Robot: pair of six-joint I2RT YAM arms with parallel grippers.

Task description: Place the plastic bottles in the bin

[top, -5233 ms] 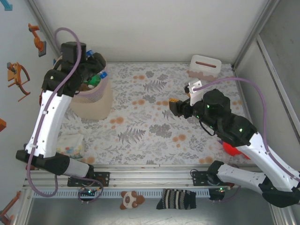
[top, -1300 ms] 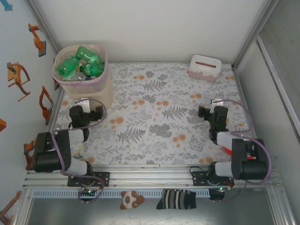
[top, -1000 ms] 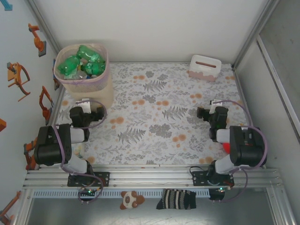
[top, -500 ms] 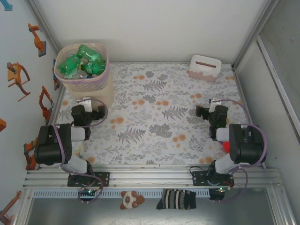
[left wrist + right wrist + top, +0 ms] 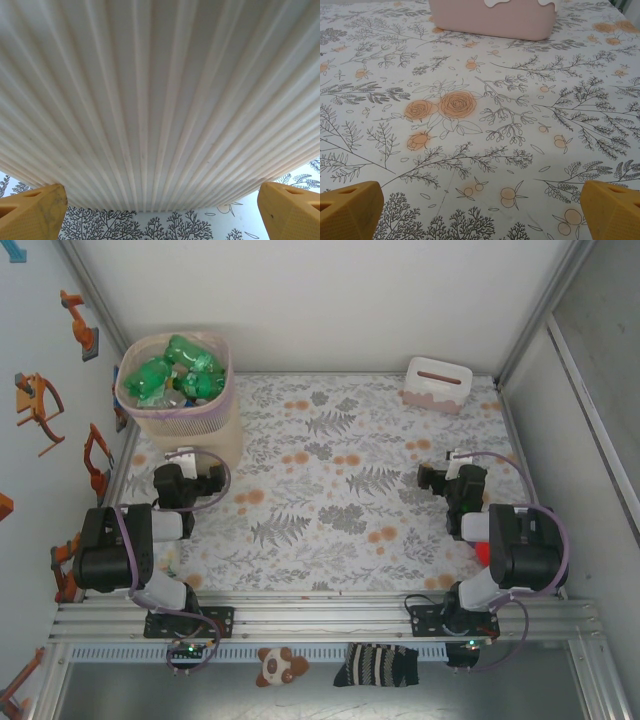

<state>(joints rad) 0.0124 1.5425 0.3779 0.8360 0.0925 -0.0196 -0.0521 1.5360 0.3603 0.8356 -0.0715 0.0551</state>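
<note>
Sitting at the far left corner of the floral tablecloth (image 5: pixel 330 490), the bin (image 5: pixel 212 435) is holding the plastic bottles (image 5: pixel 155 378), with green ones piled on top inside its pink-lined rim. Just in front of it, the left gripper (image 5: pixel 186 462) is resting low on its folded arm and facing the bin. In the left wrist view its yellow fingertips (image 5: pixel 31 212) are standing wide apart with nothing between them, and the bin's ribbed beige wall is looming close ahead. Across the table, the right gripper (image 5: pixel 447 468) is resting low on its own folded arm, its jaws spread wide and empty over the patterned cloth. Beyond it, a small white box (image 5: pixel 438 383) with a slot is sitting near the far right edge, well apart from the bin.
</note>
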